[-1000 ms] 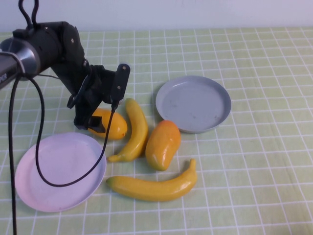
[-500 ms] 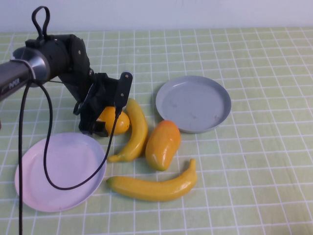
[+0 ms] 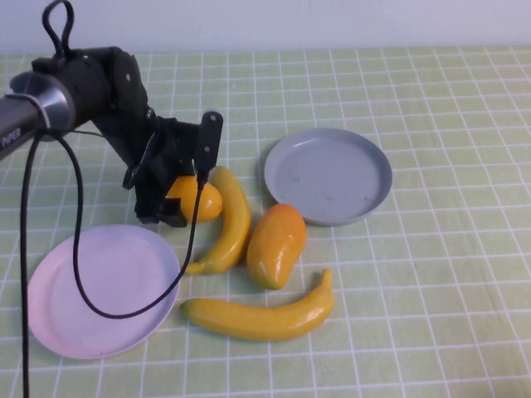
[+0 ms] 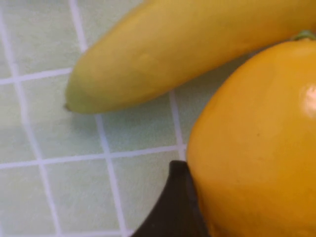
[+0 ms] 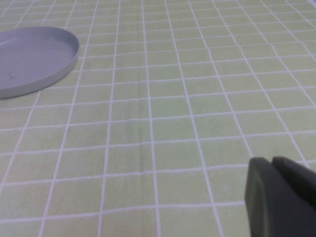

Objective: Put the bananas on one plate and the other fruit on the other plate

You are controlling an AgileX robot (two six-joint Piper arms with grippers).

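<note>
My left gripper (image 3: 177, 201) is shut on a plump orange-yellow mango (image 3: 197, 201), just beyond the far rim of the pale pink plate (image 3: 104, 286). The left wrist view shows this mango (image 4: 256, 148) against one black finger (image 4: 173, 207), with a banana's greenish tip (image 4: 148, 64) beside it. The second mango (image 3: 276, 244) lies on the cloth between two bananas, one curved next to the held mango (image 3: 228, 220) and one nearer me (image 3: 261, 317). The grey-blue plate (image 3: 328, 174) is empty. My right gripper (image 5: 272, 165) is shut and empty, low over the cloth, out of the high view.
A black cable (image 3: 79, 274) hangs from the left arm and loops over the pink plate. The grey plate's rim also shows in the right wrist view (image 5: 29, 59). Green checked cloth covers the table.
My left gripper has closed round the mango and shifted it a little up and right, away from the pink plate's rim. The other fruit and both plates have not moved.
</note>
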